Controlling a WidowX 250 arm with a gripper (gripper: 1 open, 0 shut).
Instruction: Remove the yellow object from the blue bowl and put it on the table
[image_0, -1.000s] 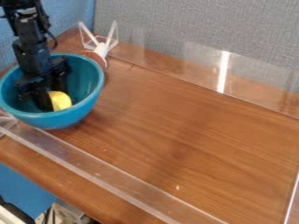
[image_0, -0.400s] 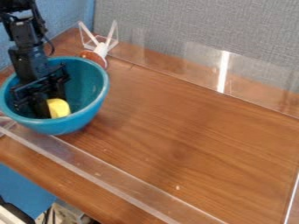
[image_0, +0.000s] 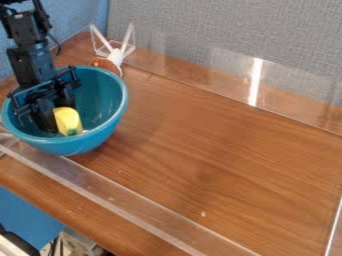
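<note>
Reddish-brown polished wood of the tabletop, bare across the middle and right, edged with clear acrylic walls. At the far left, a deep glossy blue bowl, sitting level, in about the same place as a second ago. Above its left half, the black pincer, pointing steeply down, higher than before. Inside, the yellow object, a short curved toy, at or between the fingertips and apparently lifted off the bottom; jaws part-way closed, most likely on the toy, though contact too small to confirm. Probably light, stiff, smooth and a little slippery; best taken across the middle of the curve, not at the tapered tip. Behind the bowl, a small orange-and-white thing near the far wall, unmoved.
</note>
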